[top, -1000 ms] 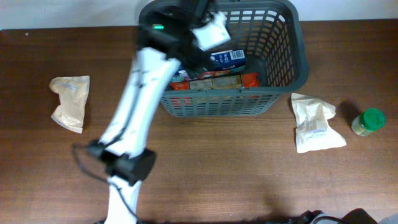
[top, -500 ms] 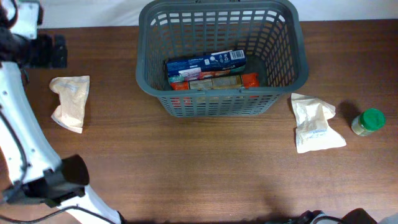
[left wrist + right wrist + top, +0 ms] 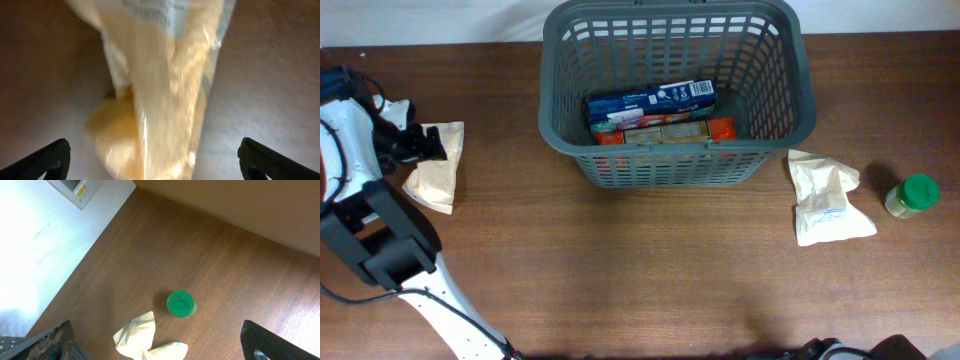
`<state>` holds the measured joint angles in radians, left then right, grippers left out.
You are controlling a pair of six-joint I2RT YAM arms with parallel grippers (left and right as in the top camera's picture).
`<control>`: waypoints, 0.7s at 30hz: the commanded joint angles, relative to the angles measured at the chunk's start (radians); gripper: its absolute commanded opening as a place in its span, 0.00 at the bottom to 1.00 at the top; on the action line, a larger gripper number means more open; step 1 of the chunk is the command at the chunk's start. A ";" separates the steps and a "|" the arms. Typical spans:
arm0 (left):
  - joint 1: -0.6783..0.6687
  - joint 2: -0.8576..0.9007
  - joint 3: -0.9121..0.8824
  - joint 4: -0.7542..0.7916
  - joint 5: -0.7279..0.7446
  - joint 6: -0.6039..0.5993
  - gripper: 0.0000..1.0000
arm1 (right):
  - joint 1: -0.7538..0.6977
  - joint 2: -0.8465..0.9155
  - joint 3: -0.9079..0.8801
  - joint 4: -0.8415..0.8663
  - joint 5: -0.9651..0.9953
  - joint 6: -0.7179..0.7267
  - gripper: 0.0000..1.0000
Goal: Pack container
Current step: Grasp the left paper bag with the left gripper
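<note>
The container (image 3: 775, 110) is a dark grey slotted basket at the back middle of the table. It holds a blue box (image 3: 650, 100) and red and orange packets (image 3: 665, 130). A pale crumpled packet (image 3: 438, 170) lies at the left. My left gripper (image 3: 420, 145) is open at that packet's far end. In the left wrist view the packet (image 3: 160, 100) fills the space between the spread fingers of the gripper (image 3: 155, 162), with no finger touching it. My right gripper (image 3: 160, 347) is open and empty, high above a second pale packet (image 3: 145, 340) and a green-lidded jar (image 3: 180, 303).
In the overhead view the second packet (image 3: 825, 195) and the green-lidded jar (image 3: 913, 195) lie right of the basket. A white wall and a panel (image 3: 80, 190) border the table in the right wrist view. My left arm (image 3: 370, 230) runs along the left edge.
My left arm has swung from over the basket to the far left, then come down onto the left packet. The basket's contents and the right-side items have not moved.
</note>
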<state>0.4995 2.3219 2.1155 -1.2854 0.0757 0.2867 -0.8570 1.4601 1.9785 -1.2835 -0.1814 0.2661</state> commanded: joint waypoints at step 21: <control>-0.007 0.174 0.010 0.013 0.150 -0.010 0.02 | -0.005 0.002 0.004 0.000 0.010 0.005 0.99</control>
<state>0.4980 2.4649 2.1284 -1.2407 0.1574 0.2794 -0.8570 1.4601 1.9785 -1.2835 -0.1814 0.2665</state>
